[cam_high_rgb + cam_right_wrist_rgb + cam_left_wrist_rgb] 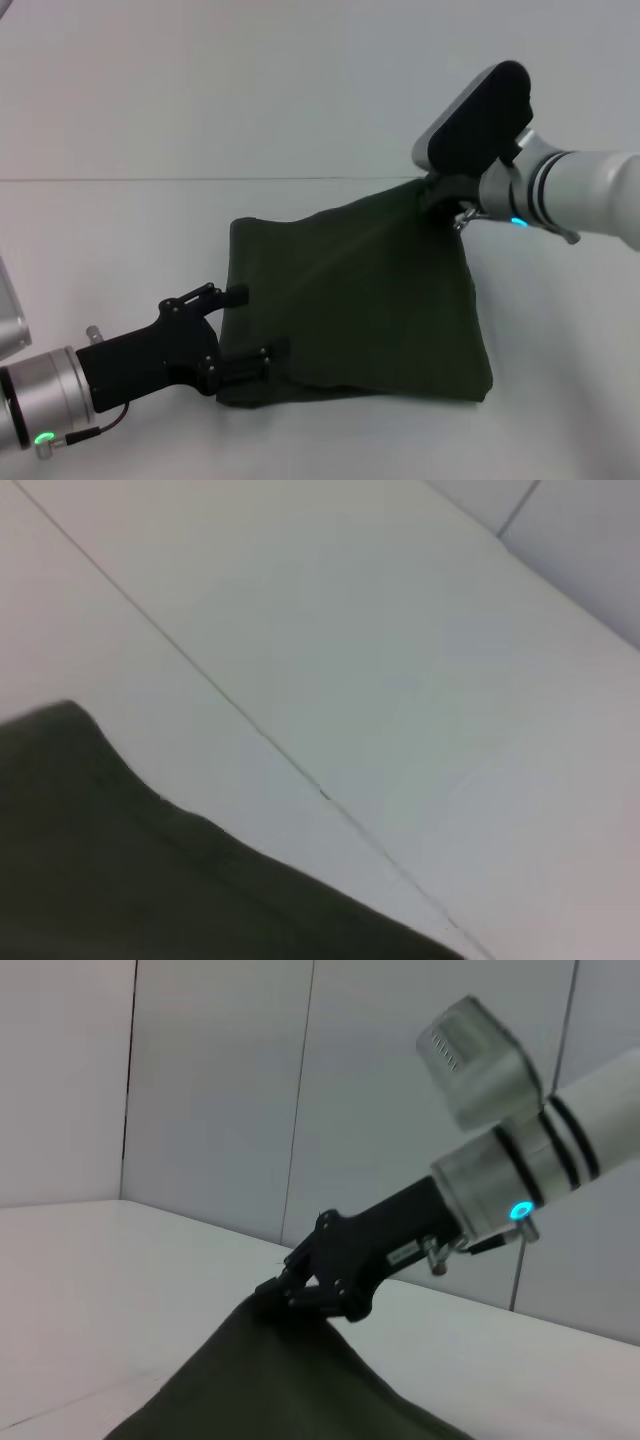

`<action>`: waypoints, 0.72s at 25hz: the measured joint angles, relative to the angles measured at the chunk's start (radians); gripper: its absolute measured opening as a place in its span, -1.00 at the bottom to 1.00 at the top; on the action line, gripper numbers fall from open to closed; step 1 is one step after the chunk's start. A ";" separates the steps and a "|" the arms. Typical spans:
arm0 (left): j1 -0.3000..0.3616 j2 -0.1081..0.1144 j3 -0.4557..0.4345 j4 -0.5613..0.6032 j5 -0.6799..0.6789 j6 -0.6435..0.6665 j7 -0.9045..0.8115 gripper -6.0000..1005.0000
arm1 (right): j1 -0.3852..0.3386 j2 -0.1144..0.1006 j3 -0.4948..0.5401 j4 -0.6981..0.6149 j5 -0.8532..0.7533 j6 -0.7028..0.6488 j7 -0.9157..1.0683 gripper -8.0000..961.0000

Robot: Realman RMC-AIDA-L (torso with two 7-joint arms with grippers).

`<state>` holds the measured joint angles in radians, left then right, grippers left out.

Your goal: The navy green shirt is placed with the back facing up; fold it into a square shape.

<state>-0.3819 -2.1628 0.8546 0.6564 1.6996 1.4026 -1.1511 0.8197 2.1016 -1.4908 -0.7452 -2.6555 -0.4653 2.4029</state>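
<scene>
The right gripper (pixel 440 195) hides its jaws behind its own wrist housing at the navy green shirt's (pixel 350 310) far right corner. The shirt's lower layers and front are covered. Both arms run off frame.

The head camera looks down over the shirt (pixel 350 310) on the bench (pixel 150 230); both wrist cameras sit low and close beside that shirt.

Dark olive-green cotton shirt (pixel 130 870) fills near corner of right wrist view, one rounded corner raised, edge running diagonally. Beneath and beyond, plain white table surface (pixel 420 700), thin dark seam line crossing it. Pale wall panel (pixel 590 550) at far corner.
</scene>
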 joint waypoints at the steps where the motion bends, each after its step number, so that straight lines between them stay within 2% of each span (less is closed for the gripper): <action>1: 0.000 0.000 0.001 0.000 0.000 0.000 0.000 0.78 | 0.015 0.003 -0.004 0.038 0.002 0.014 0.002 -0.73; 4: 0.002 0.000 0.004 0.002 0.001 0.001 -0.001 0.78 | 0.027 0.005 -0.040 0.074 0.004 0.006 0.037 -0.68; 7: 0.007 0.000 0.003 0.002 0.001 0.003 -0.001 0.78 | -0.011 0.001 -0.068 0.034 0.002 0.042 0.095 -0.63; 9: 0.012 0.000 0.002 0.001 0.001 0.005 0.000 0.78 | -0.052 -0.001 -0.046 -0.023 0.008 0.081 0.108 -0.13; 12: 0.022 -0.002 -0.001 0.001 -0.008 0.005 0.006 0.78 | -0.172 0.000 -0.041 -0.181 0.094 0.186 0.120 0.01; 13: 0.025 -0.003 -0.005 0.000 -0.016 0.003 0.009 0.78 | -0.241 -0.004 -0.087 -0.249 0.187 0.258 0.119 0.06; 14: 0.027 -0.004 -0.011 0.000 -0.021 0.002 0.012 0.78 | -0.241 -0.004 -0.087 -0.249 0.187 0.258 0.119 0.10; 18: 0.031 -0.004 -0.076 -0.002 -0.028 0.005 0.017 0.78 | -0.370 -0.011 -0.249 -0.334 0.340 0.437 0.116 0.29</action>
<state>-0.3514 -2.1671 0.7789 0.6546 1.6717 1.4080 -1.1345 0.4493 2.0904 -1.7397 -1.0794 -2.3151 -0.0279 2.5191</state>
